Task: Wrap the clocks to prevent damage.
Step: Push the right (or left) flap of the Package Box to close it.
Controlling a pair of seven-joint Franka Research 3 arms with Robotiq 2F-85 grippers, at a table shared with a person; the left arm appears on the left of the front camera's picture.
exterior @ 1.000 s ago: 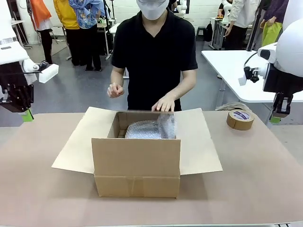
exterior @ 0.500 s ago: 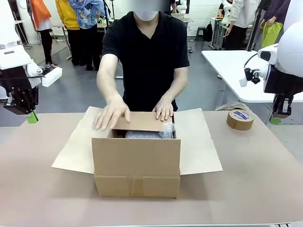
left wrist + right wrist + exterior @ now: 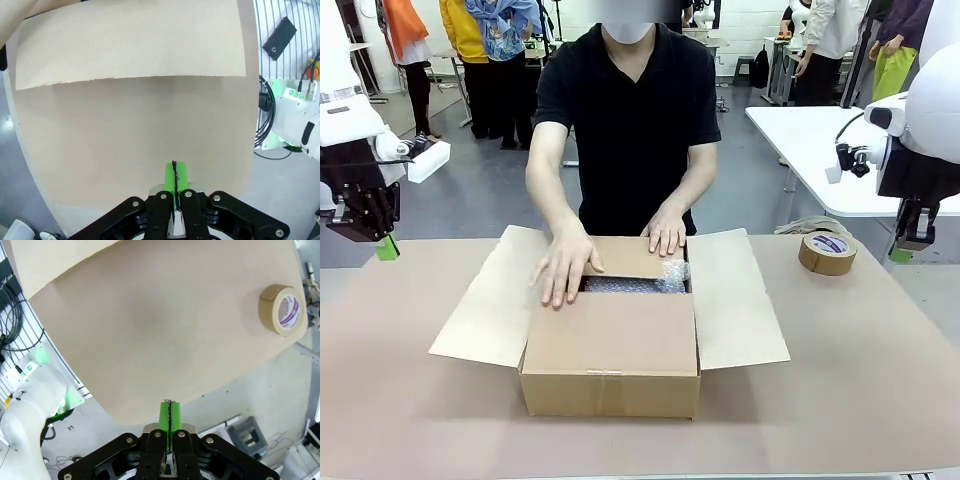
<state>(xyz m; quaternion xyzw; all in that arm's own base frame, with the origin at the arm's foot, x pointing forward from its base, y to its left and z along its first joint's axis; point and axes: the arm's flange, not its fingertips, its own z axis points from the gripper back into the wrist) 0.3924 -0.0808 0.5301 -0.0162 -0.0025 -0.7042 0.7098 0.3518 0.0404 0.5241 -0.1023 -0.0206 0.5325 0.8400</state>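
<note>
Jaws shut on nothing, the left gripper (image 3: 384,246) hangs at far left. At centre, a person presses one hand (image 3: 563,266) on the folded flaps of the box (image 3: 610,385), the other hand (image 3: 667,233) at its far edge. The clocks (image 3: 632,284), bubble-wrapped, lie inside, glimpsed between flaps. Tape (image 3: 827,253) sits right of the box. The right gripper (image 3: 901,254) hangs at far right, also closed and empty.

No print can be read anywhere; the tape roll (image 3: 827,253), at the table's (image 3: 860,380) two o'clock, bears a purple label with illegible lettering.
</note>
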